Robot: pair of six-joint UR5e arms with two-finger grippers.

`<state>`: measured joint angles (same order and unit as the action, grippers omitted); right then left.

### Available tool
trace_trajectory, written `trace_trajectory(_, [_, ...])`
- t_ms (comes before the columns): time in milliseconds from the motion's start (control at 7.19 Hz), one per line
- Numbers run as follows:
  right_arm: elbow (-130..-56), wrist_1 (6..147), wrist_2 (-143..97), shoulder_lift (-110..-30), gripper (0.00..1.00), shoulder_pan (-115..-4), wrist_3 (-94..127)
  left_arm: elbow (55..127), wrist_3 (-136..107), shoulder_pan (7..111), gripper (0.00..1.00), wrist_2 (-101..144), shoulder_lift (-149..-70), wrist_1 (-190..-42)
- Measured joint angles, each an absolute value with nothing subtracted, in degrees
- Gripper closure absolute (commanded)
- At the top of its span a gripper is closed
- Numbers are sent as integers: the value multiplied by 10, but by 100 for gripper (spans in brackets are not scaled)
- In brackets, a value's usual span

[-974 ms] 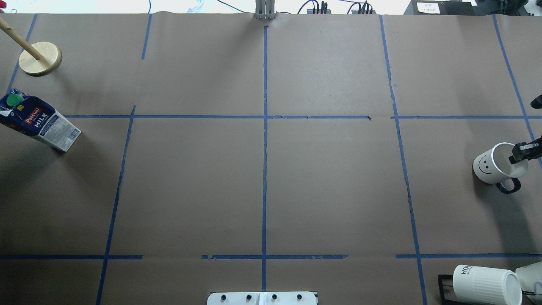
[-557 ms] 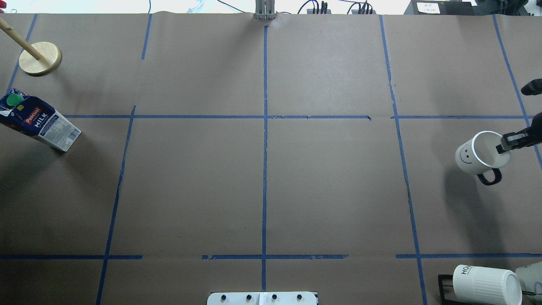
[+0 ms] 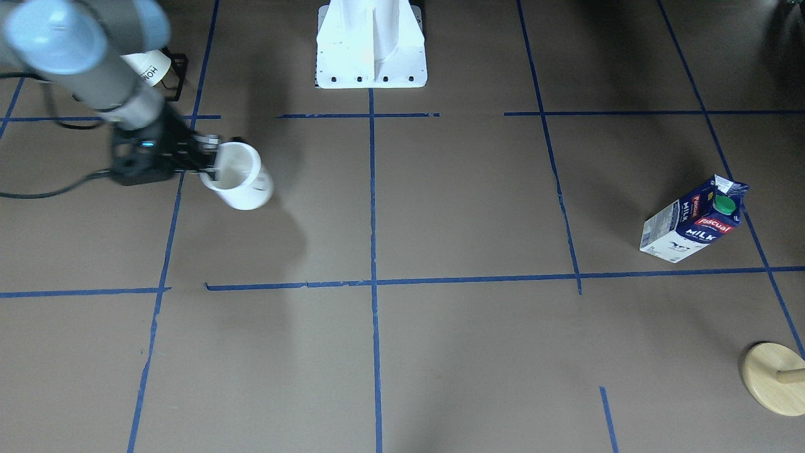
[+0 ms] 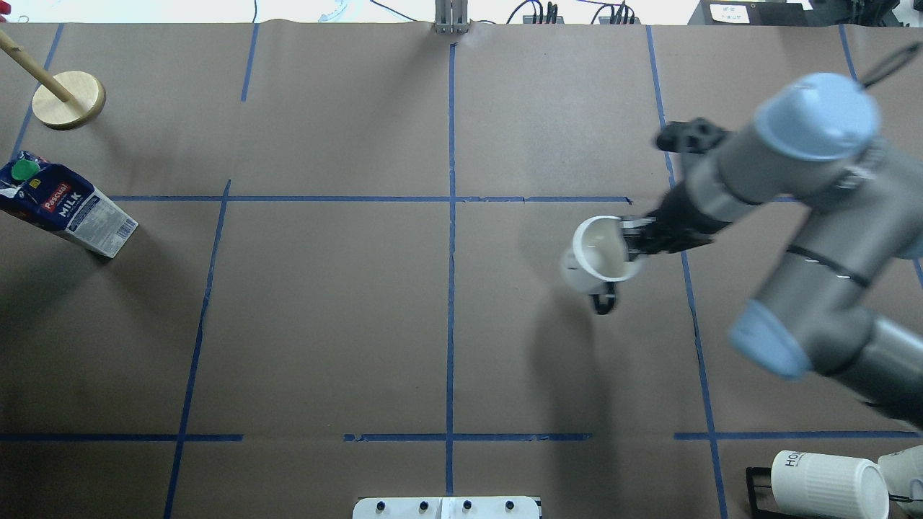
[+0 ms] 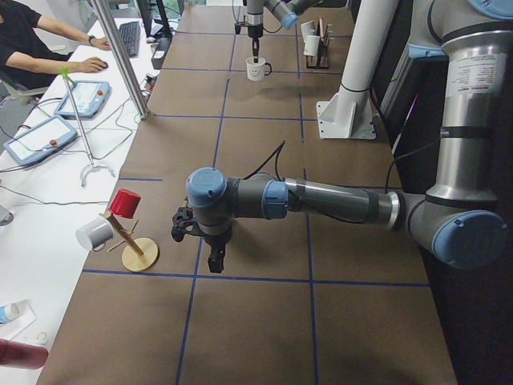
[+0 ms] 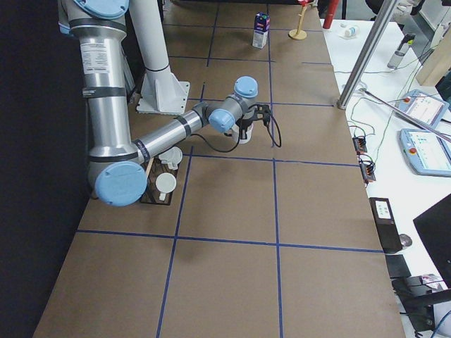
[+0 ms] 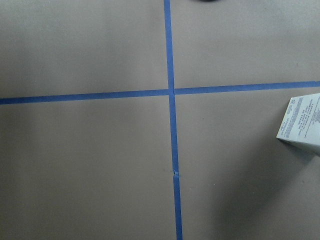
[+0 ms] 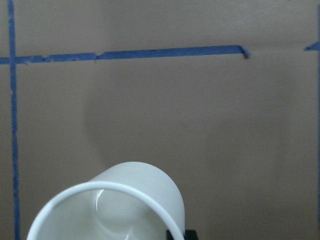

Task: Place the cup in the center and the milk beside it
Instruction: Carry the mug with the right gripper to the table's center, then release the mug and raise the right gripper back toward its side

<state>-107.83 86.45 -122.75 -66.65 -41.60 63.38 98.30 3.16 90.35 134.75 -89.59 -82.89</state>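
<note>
My right gripper (image 4: 634,241) is shut on the rim of the white cup (image 4: 602,252), one finger inside and one outside. It holds the cup tilted above the table, right of the center tape crossing (image 4: 451,199). The cup also shows in the front view (image 3: 242,179) and the right wrist view (image 8: 115,210). The navy and white milk carton (image 4: 65,205) stands at the far left edge, and its corner shows in the left wrist view (image 7: 305,122). My left gripper (image 5: 216,261) shows only in the exterior left view, pointing down above the table. I cannot tell whether it is open or shut.
A round wooden stand (image 4: 68,99) with a peg is at the far left back corner. Ribbed white mugs on a black rack (image 4: 829,483) sit at the near right corner. The robot base (image 3: 371,44) is at the near middle edge. An operator sits beside the table (image 5: 48,40).
My right arm has carried the cup from the table's right edge leftward toward the middle. The arm now fills the right side of the overhead view. The milk has not moved.
</note>
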Motion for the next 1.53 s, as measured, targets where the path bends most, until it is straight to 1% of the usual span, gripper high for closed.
trace_trajectory(139, [-1019,915,-1203,-577,100,-390,668,983,32,903,0,1347,-896,-831])
trace_trajectory(278, [-955,922,-1192,-518,100,-380,693,983,32,903,0,1347,-895,-832])
trace_trajectory(557, [-849,854,-1183,-469,99,-375,727,983,32,904,0,1348,-895,-832])
trace_trajectory(696, [-827,832,-1182,-463,98,-375,751,983,32,904,0,1348,-894,-832])
trace_trajectory(835, [-819,822,-1182,-461,76,-374,773,982,32,903,0,1348,-894,-832])
trace_trajectory(974, [-817,819,-1182,-460,1,-375,783,981,32,903,0,1347,-894,-832])
trace_trajectory(1252, [-822,819,-1179,-461,0,-378,788,982,31,903,0,1349,-894,-834])
trace_trajectory(1391, [-842,821,-1184,-467,0,-391,786,987,16,899,0,1354,-897,-843])
trace_trajectory(1530, [-886,823,-1201,-492,0,-418,780,1003,-25,884,0,1360,-903,-865])
